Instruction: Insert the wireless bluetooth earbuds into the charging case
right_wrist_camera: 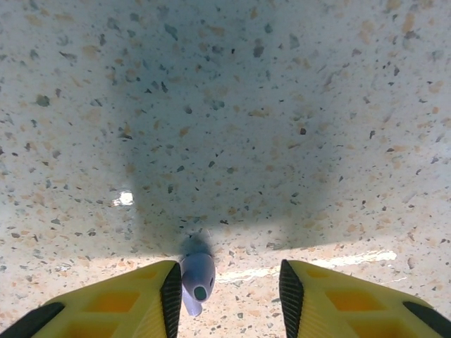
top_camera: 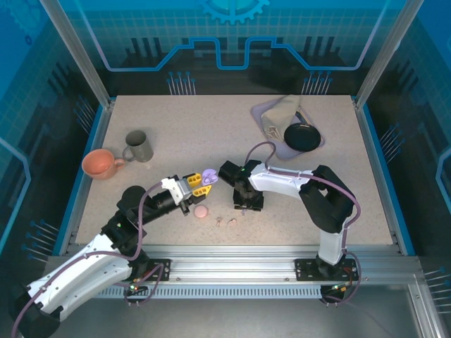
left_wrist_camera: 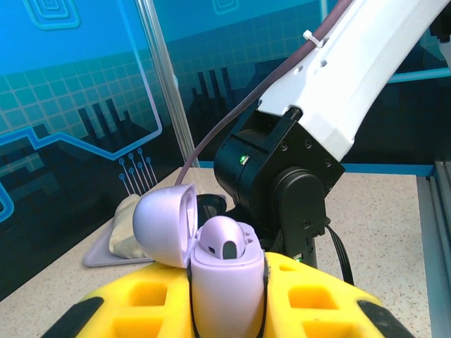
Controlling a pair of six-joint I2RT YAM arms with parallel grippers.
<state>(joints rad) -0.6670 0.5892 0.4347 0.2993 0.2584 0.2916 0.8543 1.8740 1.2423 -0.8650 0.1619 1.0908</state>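
Observation:
My left gripper [top_camera: 199,184] is shut on a lavender charging case [left_wrist_camera: 227,282], held upright above the table with its lid [left_wrist_camera: 163,227] swung open to the left. One lavender earbud [left_wrist_camera: 224,239] sits in the case. My right gripper [right_wrist_camera: 229,296] points straight down at the table [right_wrist_camera: 232,105] and is open. A second lavender earbud [right_wrist_camera: 196,276] lies between its fingers, right against the left pad [right_wrist_camera: 171,296]. In the top view the right gripper [top_camera: 247,203] hangs just right of the lavender case [top_camera: 209,175]. Two pale pink earbuds [top_camera: 225,221] lie near the table's front.
A closed pink case [top_camera: 201,211] lies below the left gripper. A black pan [top_camera: 301,136] and a beige cloth [top_camera: 282,113] rest on a lavender tray [top_camera: 259,111] at the back right. A grey mug [top_camera: 139,146] and an orange cup [top_camera: 101,163] stand at the left.

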